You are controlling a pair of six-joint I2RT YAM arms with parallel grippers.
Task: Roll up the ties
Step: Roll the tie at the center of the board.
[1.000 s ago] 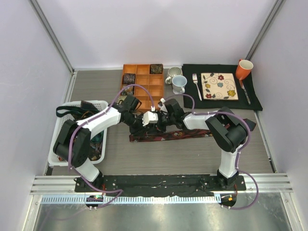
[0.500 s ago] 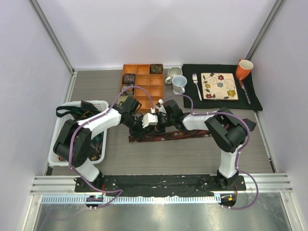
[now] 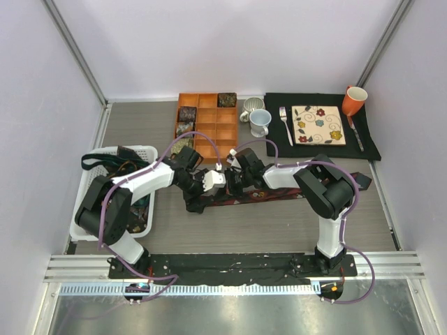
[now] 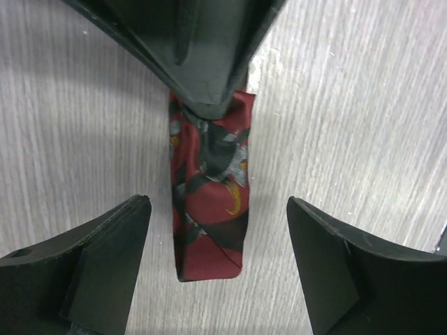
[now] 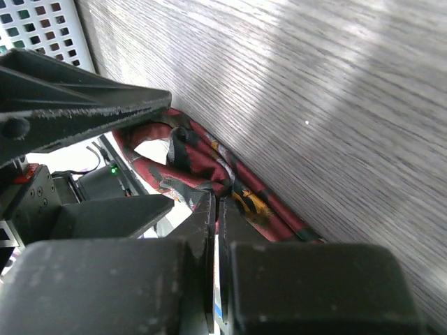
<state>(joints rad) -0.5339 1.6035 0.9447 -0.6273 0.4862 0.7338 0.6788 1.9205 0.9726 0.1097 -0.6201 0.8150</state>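
Maroon tie (image 3: 271, 195) lies flat on the counter (image 3: 140, 132) just on the near side of the orange tray (image 3: 216, 132). Its long axis runs left to right, with the left end a little farther from the tray than the right. From overhead that left end is lost under the hardware. The left wrist view shows it plainly: a folded, squared-off end lying between the spread fingers (image 4: 105, 269) of the left tool (image 4: 218, 209), touching neither. The right tool (image 5: 215, 202) is clenched on the fabric just behind the fold, tips pressed together. Only the right wrist view shows the cloth humped into a loose loop beside those tips. Several rolled ties (image 3: 227, 100) sit in the tray's compartments.
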